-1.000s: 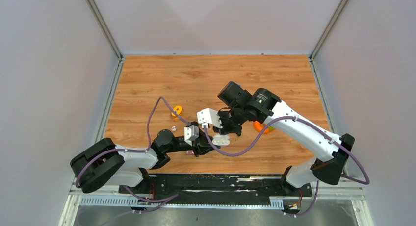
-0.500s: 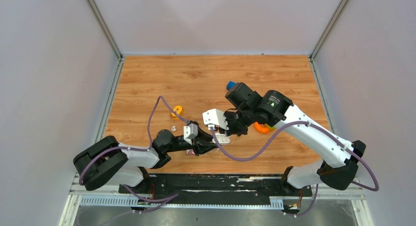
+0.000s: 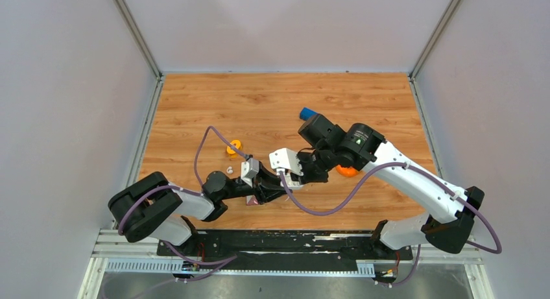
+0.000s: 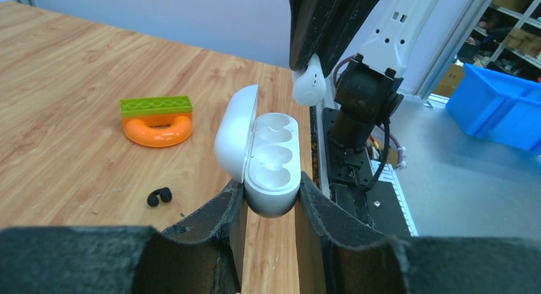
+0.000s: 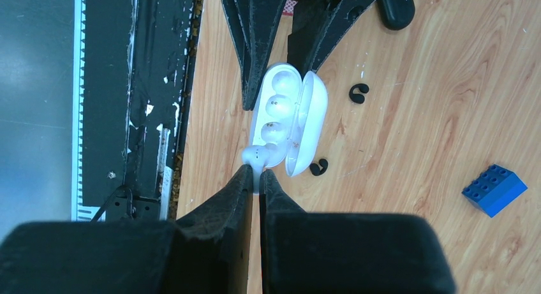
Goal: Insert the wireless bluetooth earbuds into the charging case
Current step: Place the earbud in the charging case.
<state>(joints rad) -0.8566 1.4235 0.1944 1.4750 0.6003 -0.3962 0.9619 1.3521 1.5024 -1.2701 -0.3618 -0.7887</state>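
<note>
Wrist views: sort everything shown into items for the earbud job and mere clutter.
Job: open charging case, clamped in left gripper; white earbud, pinched in right gripper.
Clutter: orange ring, green brick, blue block, small black curled pieces.

From above, the charging case (image 3: 291, 180) is almost wholly covered, with only a white sliver showing. Right of the case, the orange ring (image 3: 351, 171) is half under the right arm; beyond the case, the blue block (image 3: 306, 112) sits partly behind that arm. The case's near end disappears between the fingers of the left gripper (image 4: 270, 191). The white earbud (image 5: 255, 155) at the case's edge is partly buried in the right gripper (image 5: 256, 175) (pinched tight). Black curls (image 5: 358, 93) beside the case — too small to identify.
</note>
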